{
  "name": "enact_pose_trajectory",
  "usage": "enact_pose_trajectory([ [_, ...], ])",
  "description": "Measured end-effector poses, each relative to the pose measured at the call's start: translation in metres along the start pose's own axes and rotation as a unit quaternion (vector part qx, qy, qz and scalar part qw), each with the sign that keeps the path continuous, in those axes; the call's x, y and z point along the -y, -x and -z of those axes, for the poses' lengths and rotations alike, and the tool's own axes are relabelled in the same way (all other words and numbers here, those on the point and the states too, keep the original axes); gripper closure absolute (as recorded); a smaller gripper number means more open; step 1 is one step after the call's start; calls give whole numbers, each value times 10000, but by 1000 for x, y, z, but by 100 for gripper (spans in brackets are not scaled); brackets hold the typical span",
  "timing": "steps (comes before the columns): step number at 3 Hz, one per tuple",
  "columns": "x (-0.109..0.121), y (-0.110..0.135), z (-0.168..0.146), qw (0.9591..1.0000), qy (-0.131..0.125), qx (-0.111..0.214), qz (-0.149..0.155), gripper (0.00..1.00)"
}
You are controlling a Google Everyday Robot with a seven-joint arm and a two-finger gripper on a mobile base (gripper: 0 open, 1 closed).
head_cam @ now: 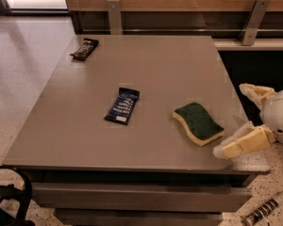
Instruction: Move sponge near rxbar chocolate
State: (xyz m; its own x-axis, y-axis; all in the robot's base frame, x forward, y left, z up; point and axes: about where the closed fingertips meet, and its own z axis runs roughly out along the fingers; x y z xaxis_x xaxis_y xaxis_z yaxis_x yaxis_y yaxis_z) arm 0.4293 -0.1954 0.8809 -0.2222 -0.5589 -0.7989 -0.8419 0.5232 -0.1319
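Note:
The sponge [198, 122], dark green on top with pale yellow foam below, lies flat on the grey table [165, 65] near its right front corner. The rxbar chocolate [85, 49], a small black-wrapped bar, lies at the table's far left corner. My gripper [229, 120] is at the table's right edge, just right of the sponge, open and empty. Its lower finger [243, 144] reaches over the table's front right corner, close to the sponge but apart from it. Its upper finger [255, 92] is off the table's side.
A dark blue-wrapped bar with white print [122, 106] lies mid-table, left of the sponge. A wooden wall panel with metal brackets [114, 16] runs behind the table. A black frame [12, 197] sits at the lower left, speckled floor around.

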Motion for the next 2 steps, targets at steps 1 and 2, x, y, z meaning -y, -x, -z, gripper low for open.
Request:
enact_pose_trajectory([
  [1,1,2,-17,9963,-198,792,-276,0],
  [2,-1,7,-16,9966,-175,763,-243,0],
])
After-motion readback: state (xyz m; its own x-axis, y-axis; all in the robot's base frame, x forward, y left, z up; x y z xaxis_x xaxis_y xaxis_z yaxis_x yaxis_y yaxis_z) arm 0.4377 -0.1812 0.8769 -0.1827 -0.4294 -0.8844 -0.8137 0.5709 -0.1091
